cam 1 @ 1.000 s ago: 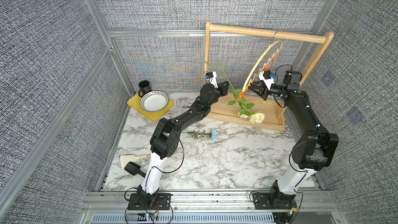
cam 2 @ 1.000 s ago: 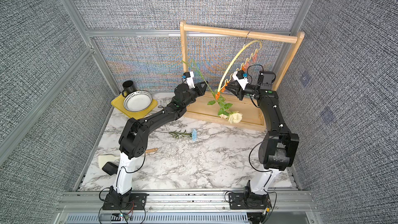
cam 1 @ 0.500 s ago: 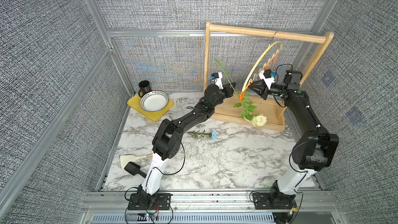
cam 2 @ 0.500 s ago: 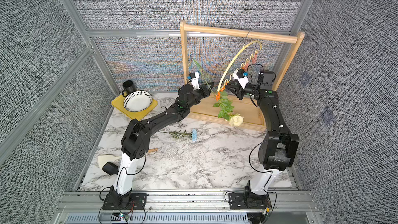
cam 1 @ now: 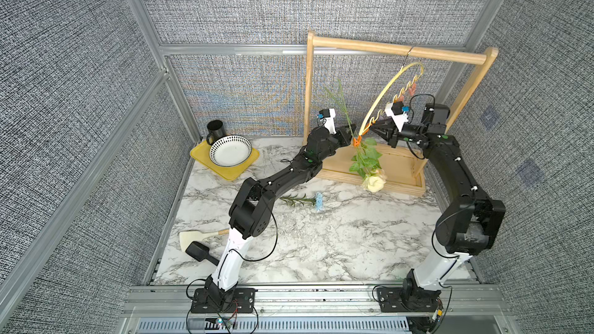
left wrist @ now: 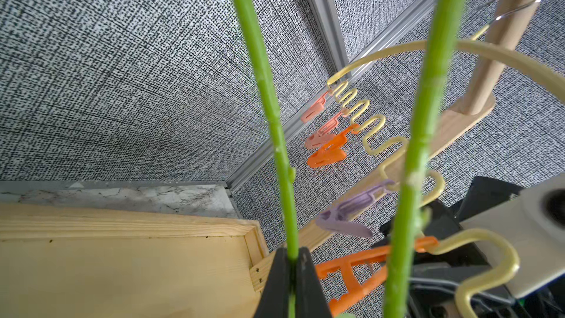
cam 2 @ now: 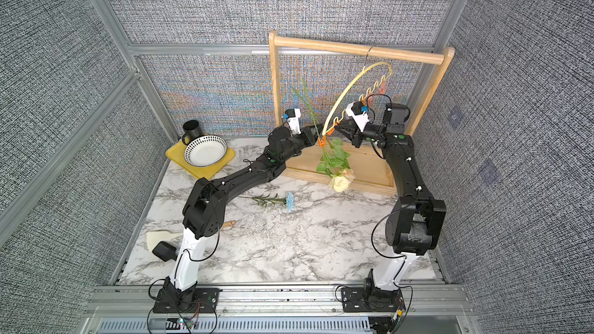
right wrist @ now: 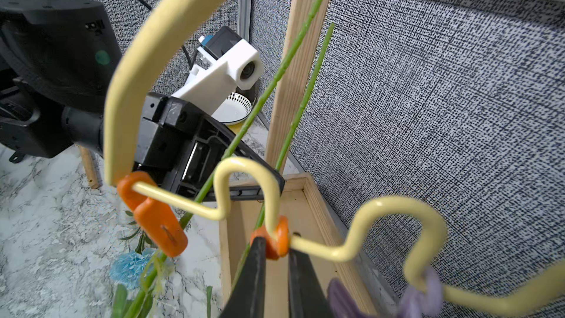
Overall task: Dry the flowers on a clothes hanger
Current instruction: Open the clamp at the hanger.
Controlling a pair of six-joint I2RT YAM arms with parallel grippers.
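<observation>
At the clothes hanger point(right wrist: 127, 87) — two stems point(left wrist: 265, 87); one blue bloom point(cam 1: 319, 201) apart.

robot lab test cell: grey woven wall panels point(cam 1: 289, 1) in aluminium framing point(cam 1: 231, 50), marble-look worktop point(cam 1: 337, 245), left arm point(cam 1: 279, 184) and right arm point(cam 1: 450, 168) bolted to a metal base rail point(cam 1: 315, 298), staged props like a wooden rack point(cam 1: 398, 51).

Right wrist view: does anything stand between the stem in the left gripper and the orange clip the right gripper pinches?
The hanger wire does. The held stem runs from the left gripper down to the pinched orange clip, passing behind the hanger wire. The other stem passes aside, by the end clip. The clip's mouth is hidden.
</observation>
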